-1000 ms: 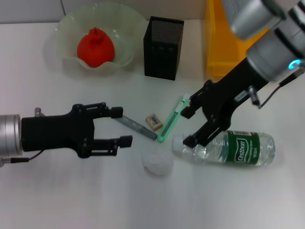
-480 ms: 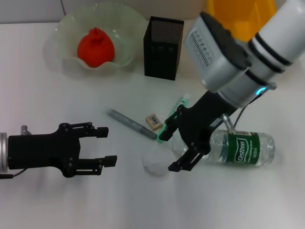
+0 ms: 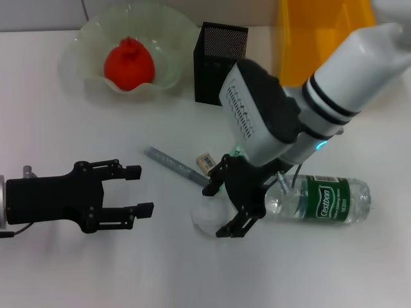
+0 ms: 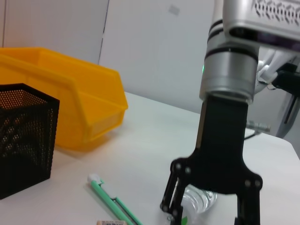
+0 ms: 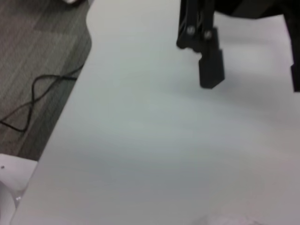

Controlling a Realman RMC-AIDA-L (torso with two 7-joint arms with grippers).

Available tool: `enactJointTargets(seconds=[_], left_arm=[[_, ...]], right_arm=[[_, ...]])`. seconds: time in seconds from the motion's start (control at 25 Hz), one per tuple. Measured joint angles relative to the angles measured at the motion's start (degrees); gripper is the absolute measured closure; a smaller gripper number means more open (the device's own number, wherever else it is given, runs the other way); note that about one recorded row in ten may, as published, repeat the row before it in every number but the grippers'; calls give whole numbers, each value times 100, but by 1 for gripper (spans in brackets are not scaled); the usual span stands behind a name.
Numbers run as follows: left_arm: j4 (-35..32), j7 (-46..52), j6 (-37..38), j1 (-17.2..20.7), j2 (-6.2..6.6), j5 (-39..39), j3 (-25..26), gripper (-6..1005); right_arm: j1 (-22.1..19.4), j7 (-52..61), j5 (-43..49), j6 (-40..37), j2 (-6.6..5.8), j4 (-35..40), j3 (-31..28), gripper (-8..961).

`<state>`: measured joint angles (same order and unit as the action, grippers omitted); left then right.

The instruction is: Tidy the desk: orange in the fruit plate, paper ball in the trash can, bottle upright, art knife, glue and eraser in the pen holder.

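Now your right gripper point(image 3: 220, 208) hangs over the paper ball point(image 3: 207, 219) near the desk's middle, fingers spread wide around it, gripping nothing. Your left gripper point(image 3: 137, 190) sits well to the left, open and empty. The bottle point(image 3: 321, 200) lies on its side to the right.

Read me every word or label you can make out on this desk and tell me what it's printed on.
"Cestbon": white lettering on the green label of the lying water bottle.
Smaller print on that same label: too small to read.
Eraser: its face carries a mark, too blurred to read.
Nothing else bears readable text.
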<state>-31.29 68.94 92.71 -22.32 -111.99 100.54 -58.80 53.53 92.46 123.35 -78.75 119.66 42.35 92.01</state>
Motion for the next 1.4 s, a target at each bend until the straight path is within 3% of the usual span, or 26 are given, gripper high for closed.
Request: enactJointTargets(seconds=[0.36,0.56,0.64,0.84,1.0,1.2,1.4], left_arm=[[-25,5,-14,1,2,-1,73,219],[-3,5,-33,-37,17,0,79,219],[-1,5,-35,-41,19,0,79,219],[0,5,-35,-43,20,-19,79,219],[0,-8,-35,-60,18,-9,157,219],[-2,-24,-27,-90,6,1,182,218],[-2,-26,-30,-114,9,10,184,218]], right_arm=[[-7,17,-56,125,5,1,149,201],[-10,146,-45,-42,-24,134,-33,356],[-18,269,38,-288,-49,325,-422,396],[-121,772,515,-1181,-122,1237,-2211,416],[-208,1420,823,-1334,-271,1843,-3396,416],[-263,2296,948,-731,-486,1868,-4643,417],[-501,2581,1226,338,-519,1693,-4978,417]])
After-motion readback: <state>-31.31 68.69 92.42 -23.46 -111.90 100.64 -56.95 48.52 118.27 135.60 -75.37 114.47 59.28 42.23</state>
